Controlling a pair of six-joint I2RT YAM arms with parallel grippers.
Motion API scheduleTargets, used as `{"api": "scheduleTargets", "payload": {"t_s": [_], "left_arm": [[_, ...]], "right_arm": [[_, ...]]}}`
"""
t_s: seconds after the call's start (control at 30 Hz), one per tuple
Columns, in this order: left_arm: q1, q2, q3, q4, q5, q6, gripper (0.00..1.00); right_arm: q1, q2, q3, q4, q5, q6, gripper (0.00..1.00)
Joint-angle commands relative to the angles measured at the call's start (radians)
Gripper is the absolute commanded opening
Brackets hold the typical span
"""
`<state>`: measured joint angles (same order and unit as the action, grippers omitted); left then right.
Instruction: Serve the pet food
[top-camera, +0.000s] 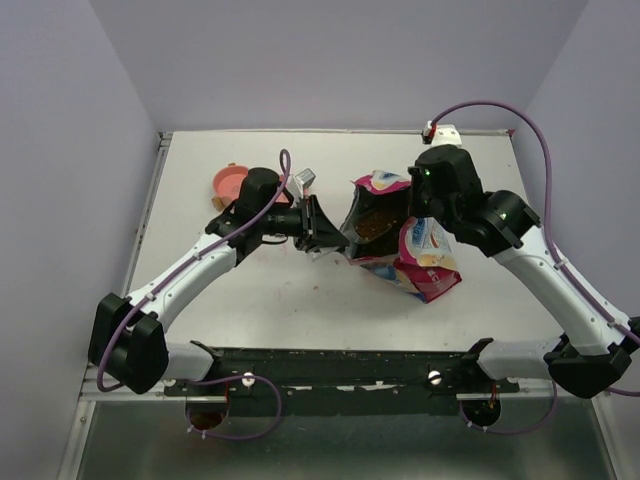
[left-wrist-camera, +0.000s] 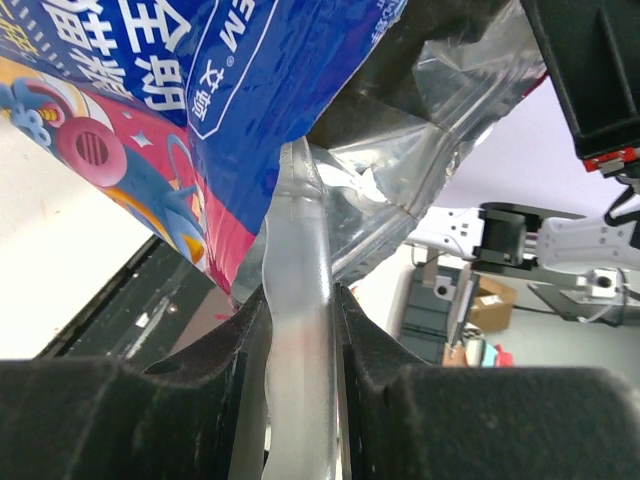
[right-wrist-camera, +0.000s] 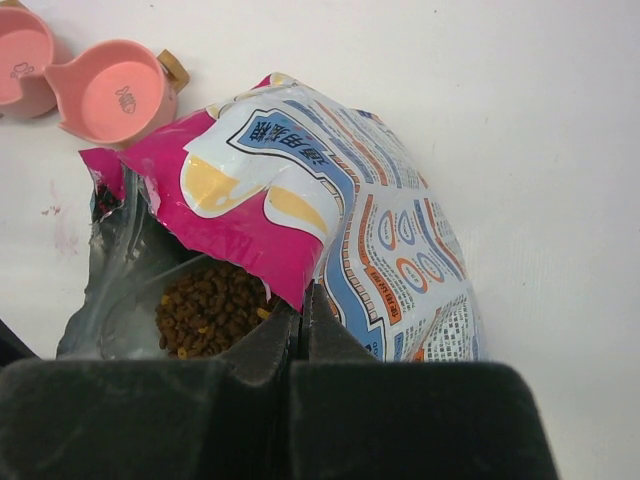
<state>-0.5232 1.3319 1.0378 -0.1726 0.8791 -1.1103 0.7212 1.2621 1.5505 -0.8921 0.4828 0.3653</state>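
The pink and blue printed bag (top-camera: 425, 265) lies mid-table, mouth held open toward the left. Brown kibble, the pet food (right-wrist-camera: 215, 310), shows inside the mouth and as a dark patch (top-camera: 378, 226) from above. My right gripper (right-wrist-camera: 303, 298) is shut on the pink upper rim of the bag (right-wrist-camera: 400, 230), holding it up. My left gripper (left-wrist-camera: 300, 300) is closed on a clear plastic scoop handle (left-wrist-camera: 298, 240) that runs up into the bag's silver lining. From above, the left gripper (top-camera: 328, 234) sits at the bag's left opening.
A pink double bowl (right-wrist-camera: 115, 100) stands at the back left of the table (top-camera: 300, 300), seen behind my left arm (top-camera: 232, 182). The small grey object (top-camera: 303, 180) next to it is the camera on my left gripper. The white box (top-camera: 440, 131) at the far edge is part of my right arm.
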Motion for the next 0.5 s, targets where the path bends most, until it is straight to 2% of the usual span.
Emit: {"api": "scheduleTargets", "payload": {"t_s": [0.0, 0.17, 0.33, 0.47], "left_arm": [[0.018, -0.056, -0.083, 0.269, 0.106, -0.132, 0.00], [0.046, -0.099, -0.192, 0.508, 0.165, -0.256, 0.00], [0.065, -0.036, -0.206, 0.643, 0.239, -0.319, 0.00], [0.084, -0.010, -0.297, 1.051, 0.233, -0.512, 0.00]], "right_arm": [[0.007, -0.064, 0.022, 0.065, 0.030, -0.011, 0.00], [0.007, -0.063, 0.026, 0.062, 0.039, -0.011, 0.00], [0.007, -0.053, 0.045, 0.056, 0.040, -0.019, 0.00], [0.006, -0.046, 0.062, 0.051, 0.043, -0.014, 0.00]]}}
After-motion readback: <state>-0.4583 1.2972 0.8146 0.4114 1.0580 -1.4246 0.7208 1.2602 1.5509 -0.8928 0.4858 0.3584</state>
